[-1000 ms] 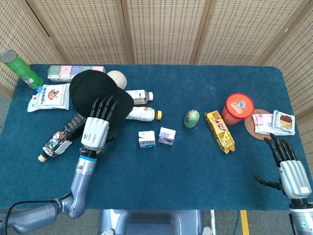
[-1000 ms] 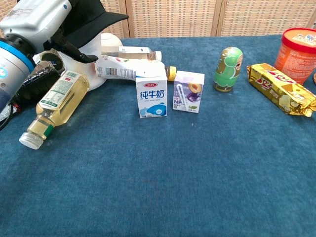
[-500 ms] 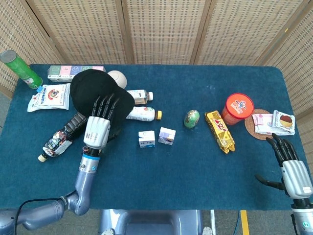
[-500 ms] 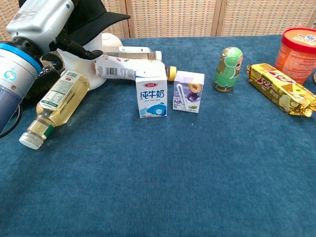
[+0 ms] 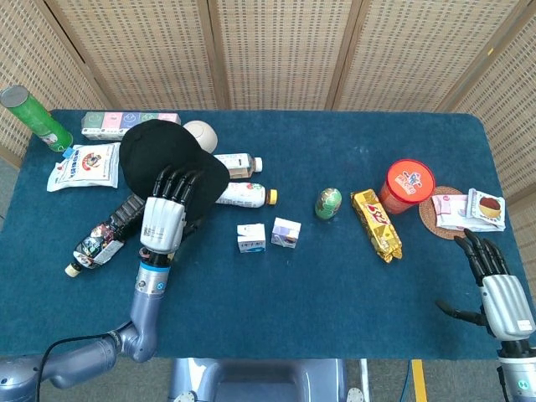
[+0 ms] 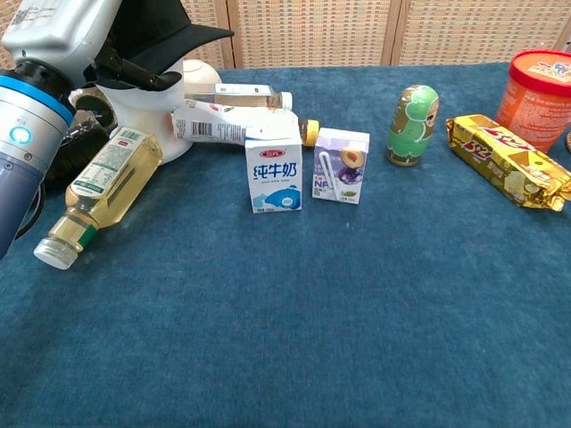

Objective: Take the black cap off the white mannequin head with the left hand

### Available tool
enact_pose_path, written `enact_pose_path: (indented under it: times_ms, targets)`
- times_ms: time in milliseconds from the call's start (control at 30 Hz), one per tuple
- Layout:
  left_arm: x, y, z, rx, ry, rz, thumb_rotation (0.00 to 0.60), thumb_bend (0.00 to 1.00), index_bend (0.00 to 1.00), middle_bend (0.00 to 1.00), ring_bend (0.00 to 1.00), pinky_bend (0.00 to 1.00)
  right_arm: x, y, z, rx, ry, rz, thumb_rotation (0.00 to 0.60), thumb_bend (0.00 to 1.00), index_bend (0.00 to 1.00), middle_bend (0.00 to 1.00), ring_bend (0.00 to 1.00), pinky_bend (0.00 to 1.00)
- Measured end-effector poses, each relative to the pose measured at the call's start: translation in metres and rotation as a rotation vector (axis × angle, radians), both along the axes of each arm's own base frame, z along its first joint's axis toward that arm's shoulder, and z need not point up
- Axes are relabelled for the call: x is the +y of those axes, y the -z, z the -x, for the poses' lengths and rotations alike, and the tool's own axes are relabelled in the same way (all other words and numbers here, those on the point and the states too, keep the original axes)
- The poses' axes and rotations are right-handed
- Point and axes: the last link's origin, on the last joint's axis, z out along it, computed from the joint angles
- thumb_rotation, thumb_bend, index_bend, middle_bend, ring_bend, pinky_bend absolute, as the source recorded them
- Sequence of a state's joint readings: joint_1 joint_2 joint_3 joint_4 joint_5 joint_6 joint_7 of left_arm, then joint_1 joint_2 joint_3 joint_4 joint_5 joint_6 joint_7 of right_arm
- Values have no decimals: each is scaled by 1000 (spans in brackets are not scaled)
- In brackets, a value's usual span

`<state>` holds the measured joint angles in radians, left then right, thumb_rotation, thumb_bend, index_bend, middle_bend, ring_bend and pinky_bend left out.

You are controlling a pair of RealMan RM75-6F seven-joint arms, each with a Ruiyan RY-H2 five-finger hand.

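Note:
The black cap (image 5: pixel 163 152) sits on the white mannequin head (image 6: pixel 147 125) at the back left of the table, its brim (image 6: pixel 201 36) pointing right. My left hand (image 5: pixel 167 213) lies against the cap's near side, with its fingers (image 5: pixel 180 180) stretched over the edge of the crown. From the chest view the left hand (image 6: pixel 53 36) is at the top left with dark fingers (image 6: pixel 134 76) under the brim; the thumb is hidden, so a grip is unclear. My right hand (image 5: pixel 494 285) rests at the front right corner, fingers spread and holding nothing.
Around the mannequin lie a yellow-liquid bottle (image 6: pixel 103 192), a dark bottle (image 5: pixel 105 239), two white bottles (image 5: pixel 243 194), a snack bag (image 5: pixel 84 165) and a green can (image 5: pixel 29 117). Further right are a milk carton (image 5: pixel 251 238), a purple carton (image 5: pixel 286 232), a green doll (image 5: pixel 328 203), a yellow packet (image 5: pixel 377 224) and a red tub (image 5: pixel 409 184).
My left hand has shifted slightly left and up against the cap. The cap has barely moved. The right hand stays in place.

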<state>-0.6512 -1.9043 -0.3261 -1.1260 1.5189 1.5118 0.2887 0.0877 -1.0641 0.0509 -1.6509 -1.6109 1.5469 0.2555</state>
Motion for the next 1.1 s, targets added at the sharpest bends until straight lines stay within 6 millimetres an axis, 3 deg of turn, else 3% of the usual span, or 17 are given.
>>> enact_pose_path:
  times_ms: [333,900,1100]
  targets:
    - [2,-1,-2,27,36,-37,600,222,431,458,326,436,0,0,0,-5,1,-6,600,0,0,0,0,0]
    - [5,-17,-2,34,95,-114,600,410,485,513,388,561,1,1,0,-9,-1,-19,600,0,0,0,0,0]
    - [7,-20,-1,58,99,-125,600,452,577,591,463,644,1,1,0,-10,-1,-24,600,0,0,0,0,0]
